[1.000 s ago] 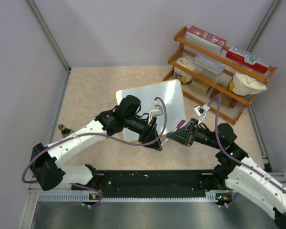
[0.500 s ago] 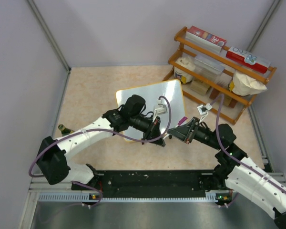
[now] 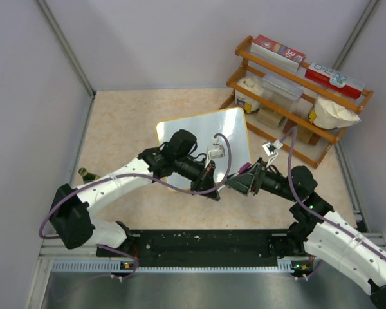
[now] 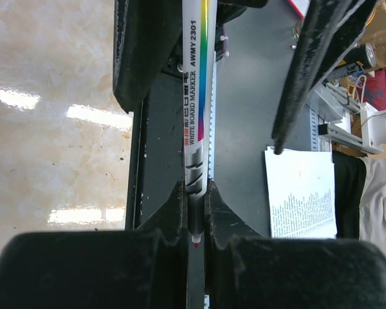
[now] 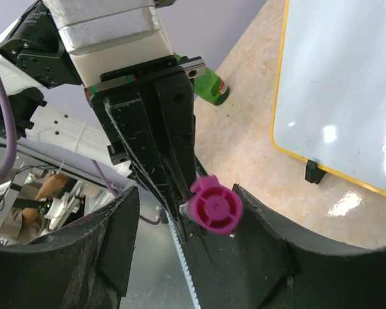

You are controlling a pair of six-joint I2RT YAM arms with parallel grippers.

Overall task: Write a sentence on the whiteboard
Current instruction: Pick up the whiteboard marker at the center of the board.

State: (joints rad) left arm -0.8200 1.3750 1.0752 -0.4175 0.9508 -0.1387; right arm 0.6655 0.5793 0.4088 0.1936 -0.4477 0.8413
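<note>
Magenta cap (image 5: 215, 206) sits inside the right gripper (image 5: 188, 196), fingers spread wide; the left gripper (image 4: 194, 201) pinches the marker (image 4: 198, 96); closing off-centre might slip.

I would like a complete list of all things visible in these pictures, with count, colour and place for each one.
table: 1, beige, under everything
whiteboard: 1, white with yellow-orange frame, centre of the table
marker: 1, white with rainbow stripe, clamped in the left end effector
cap: 1, magenta, at the marker's end, inside the right end effector
small bottle: 1, green, left table edge
shelf: 1, orange wood, far right corner
boxes: 2, red and white, top of the shelf
bag: 1, white, right end of the shelf
left end effector: 1, black, shut on the marker
right end effector: 1, black, open around the cap
</note>
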